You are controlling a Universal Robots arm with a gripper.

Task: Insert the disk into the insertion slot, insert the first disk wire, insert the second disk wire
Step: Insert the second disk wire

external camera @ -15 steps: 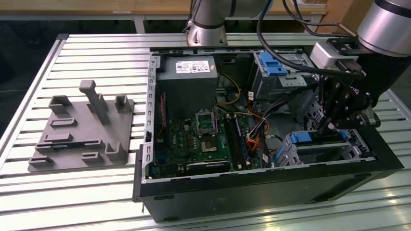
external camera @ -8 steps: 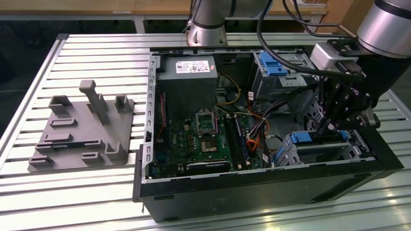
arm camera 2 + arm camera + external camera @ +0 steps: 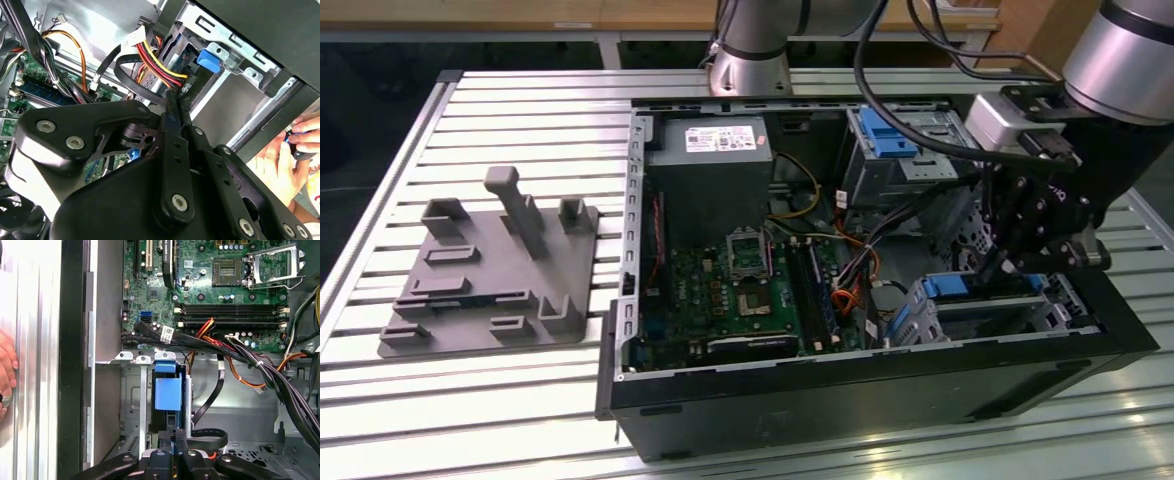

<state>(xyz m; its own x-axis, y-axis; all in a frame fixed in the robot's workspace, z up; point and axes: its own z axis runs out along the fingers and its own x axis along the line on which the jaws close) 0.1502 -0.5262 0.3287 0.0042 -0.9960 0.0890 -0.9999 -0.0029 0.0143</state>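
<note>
Your gripper is pressed together on a black cable beside the disk; the second wrist view adds a person's hand.

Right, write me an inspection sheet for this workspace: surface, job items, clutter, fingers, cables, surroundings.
Surface: slatted metal table carrying an open computer case.
Job's things: the disk, in its blue carrier, sits inside the insertion slot.
Clutter: grey fixture plate on the table beside the case, on the exterior view's left.
Grippers: gripper down inside the case at the disk's end, fingers together; whether they pinch a cable cannot be told.
Cables: black flat cable looped next to the gripper; red, yellow and black bundle runs between the motherboard and the slot.
Surroundings: a person's hand just outside the case wall.
</note>
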